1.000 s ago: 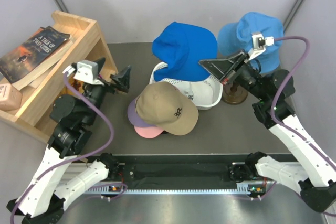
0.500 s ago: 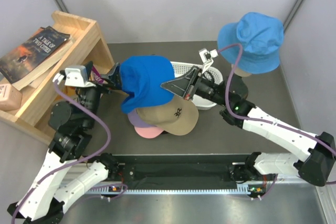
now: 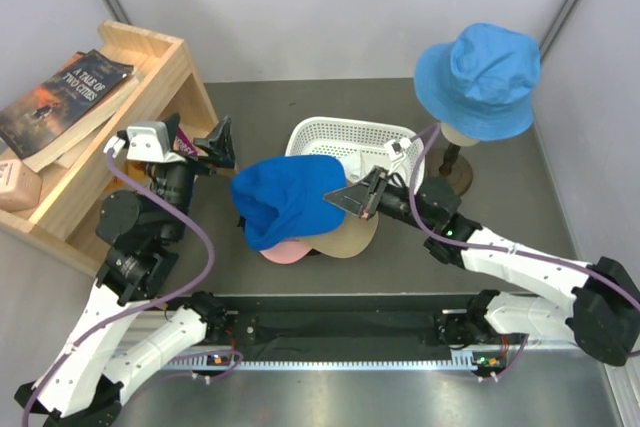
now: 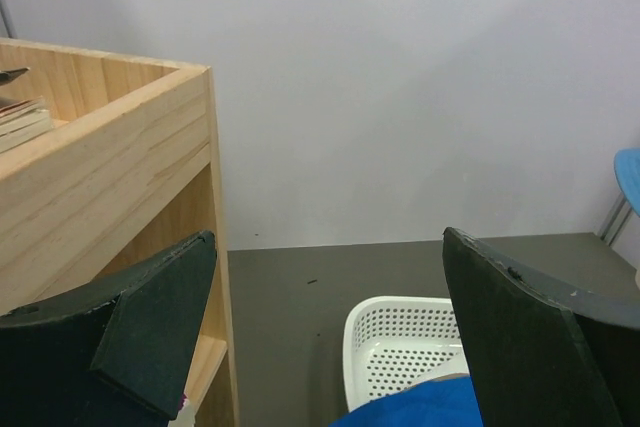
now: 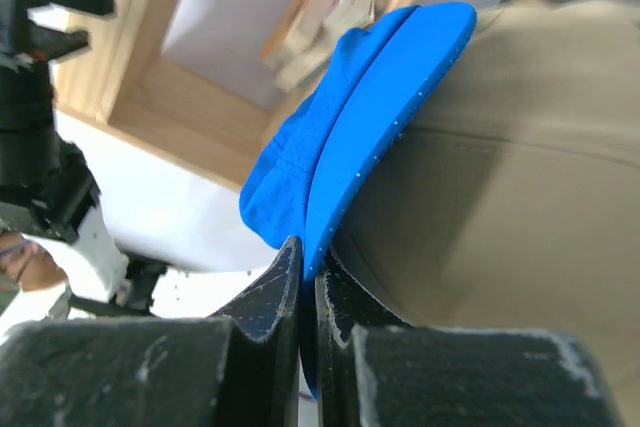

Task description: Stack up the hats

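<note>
The royal blue cap lies over the tan cap and the pink cap in a pile at the table's middle front. My right gripper is shut on the blue cap's brim at the pile's right side. In the right wrist view the blue brim runs between the closed fingers, with the tan cap just beside it. My left gripper is open and empty, left of and behind the pile. The blue cap's edge shows low in the left wrist view. The lavender and black caps are hidden.
A white perforated basket stands behind the pile and also shows in the left wrist view. A mannequin head wearing a light blue bucket hat stands at back right. A wooden shelf with books is at left.
My right gripper carried the blue cap from above the basket forward and left, down onto the tan cap. My left gripper stayed near the shelf.
</note>
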### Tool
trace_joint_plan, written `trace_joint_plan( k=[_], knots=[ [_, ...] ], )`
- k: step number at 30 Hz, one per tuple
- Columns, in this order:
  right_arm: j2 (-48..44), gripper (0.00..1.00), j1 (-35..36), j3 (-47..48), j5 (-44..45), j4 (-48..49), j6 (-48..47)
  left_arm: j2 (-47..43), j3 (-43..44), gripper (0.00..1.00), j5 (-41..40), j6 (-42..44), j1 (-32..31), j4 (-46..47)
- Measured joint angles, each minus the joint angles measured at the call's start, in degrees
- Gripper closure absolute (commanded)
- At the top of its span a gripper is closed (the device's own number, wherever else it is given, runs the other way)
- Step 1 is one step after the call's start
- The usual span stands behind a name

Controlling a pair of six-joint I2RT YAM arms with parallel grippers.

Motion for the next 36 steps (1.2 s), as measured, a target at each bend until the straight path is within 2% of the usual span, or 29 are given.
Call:
trace_joint_plan(
  k=[9,14,24,36],
  knots=[
    [-7.08,1.0,-5.35,-6.23,1.57,2.56,2.49,3.54,0.0,0.01,2.21,-0.55,0.0,-0.57],
    [-7.39,1.0,-6.6,-9.16,1.62,4.13,4.74,5.79,-0.02,0.01,3.41,-1.27,0.0,-1.05],
    [-13.88,1.0,-8.13,-19.1,4.5,6.78,9.29,8.79,-1.49,0.01,4.0,-3.5,0.0,-3.19],
    [-11.08,1.0,-9.03,-24.7,7.78,12.98,12.83,9.22,-7.26,0.01,1.73,-12.13,0.0,-8.57]
  ],
)
